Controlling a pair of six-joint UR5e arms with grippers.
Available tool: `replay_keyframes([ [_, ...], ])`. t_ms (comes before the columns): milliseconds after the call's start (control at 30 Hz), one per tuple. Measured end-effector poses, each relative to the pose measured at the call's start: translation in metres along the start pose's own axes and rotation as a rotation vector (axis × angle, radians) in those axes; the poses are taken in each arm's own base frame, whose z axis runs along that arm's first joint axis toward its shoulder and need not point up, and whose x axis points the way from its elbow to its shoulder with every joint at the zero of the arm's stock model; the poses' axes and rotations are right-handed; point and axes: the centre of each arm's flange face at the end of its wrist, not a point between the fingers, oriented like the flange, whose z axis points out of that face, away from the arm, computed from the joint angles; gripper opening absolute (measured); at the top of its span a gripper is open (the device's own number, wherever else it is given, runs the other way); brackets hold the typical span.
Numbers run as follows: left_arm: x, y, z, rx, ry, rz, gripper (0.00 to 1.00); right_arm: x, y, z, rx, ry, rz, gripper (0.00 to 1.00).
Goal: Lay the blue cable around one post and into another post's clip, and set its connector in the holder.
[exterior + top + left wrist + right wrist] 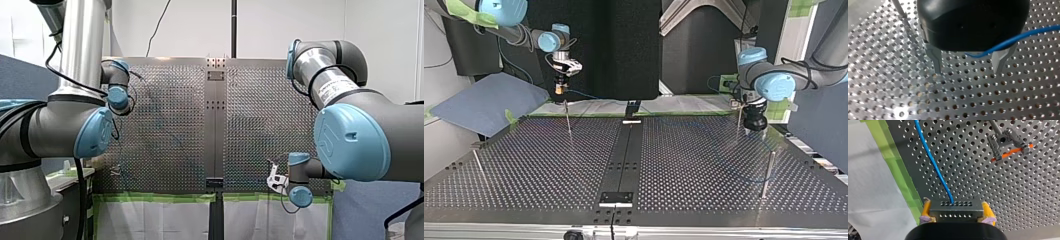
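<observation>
Right gripper [957, 213]: clenched on the connector [955, 206], a dark block with rows of small holes, held between its yellow pads [926, 208].
Blue cable [933, 160]: leaves the connector's front face and runs straight ahead of the right gripper over the perforated table [973, 175].
Clip post [1003, 141]: ahead of the right gripper and off to one side, well apart from the cable; an orange piece [1010, 152] sits in its clip.
Table edge: green tape [895, 167] and a white cloth [870, 182] lie beside the right gripper, on the cable's other side.
Left gripper [967, 72]: released, its metal fingers [935, 57] spread wide with tips just above the table, nothing pinched.
Cable at the left gripper: it crosses one finger near its base and passes under the black body; I cannot tell if it touches.
Post [899, 8]: stands beyond the left gripper, beside the other finger.
</observation>
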Motion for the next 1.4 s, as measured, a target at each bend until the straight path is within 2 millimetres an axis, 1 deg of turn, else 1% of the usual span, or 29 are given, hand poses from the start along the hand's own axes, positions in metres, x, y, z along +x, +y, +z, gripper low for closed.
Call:
replay_keyframes([
  [200,-0.016,-0.009,-0.01,-0.017,-0.042,0.043,1.0,-0.001,-0.003,-0.001,0.006,-0.001,0.004,0.0],
  [333,-0.019,-0.011,-0.017,-0.045,-0.048,0.082,1.0,-0.002,-0.003,-0.001,0.006,-0.001,0.004,0.0],
  [533,-0.014,-0.011,-0.024,-0.07,-0.01,0.141,1.0,-0.002,-0.003,-0.001,0.007,-0.001,0.004,0.0],
  [800,-0.003,-0.014,-0.033,-0.049,0.061,0.215,1.0,-0.003,-0.003,-0.001,0.007,0.0,0.005,0.0],
  [1033,0.005,-0.008,-0.041,-0.056,0.087,0.278,1.0,-0.003,-0.003,-0.001,0.008,0.001,0.005,0.0],
  [1233,0.006,-0.006,-0.046,-0.056,0.088,0.304,1.0,-0.004,-0.003,-0.001,0.009,0.0,0.004,0.0],
  [1400,-0.003,-0.011,-0.054,-0.046,0.073,0.3,1.0,-0.004,-0.003,-0.001,0.009,-0.001,0.004,0.0],
])
